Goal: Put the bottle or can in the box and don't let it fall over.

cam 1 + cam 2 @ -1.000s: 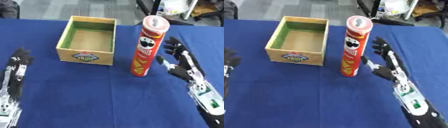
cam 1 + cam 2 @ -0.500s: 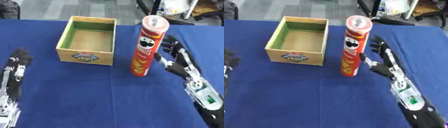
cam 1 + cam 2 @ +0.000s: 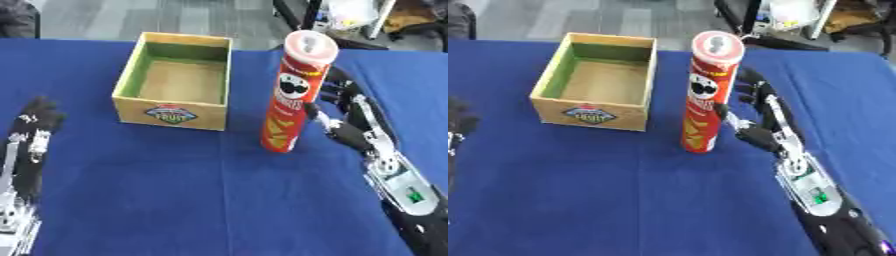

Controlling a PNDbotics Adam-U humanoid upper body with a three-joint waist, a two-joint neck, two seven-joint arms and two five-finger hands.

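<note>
Blue cloth-covered table [image 3: 175,200], open wooden box with green inner walls [image 3: 175,82] well left of right hand [image 3: 346,122]; tall red cylindrical chip can [image 3: 296,92] upright just left of its relaxed fingers, nothing between; left hand [image 3: 35,125] idle, flat

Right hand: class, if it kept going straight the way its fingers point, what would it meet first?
The right hand points up the table, beside the red can. It would probably pass behind the can, meeting only blue table; depth is unclear.
</note>
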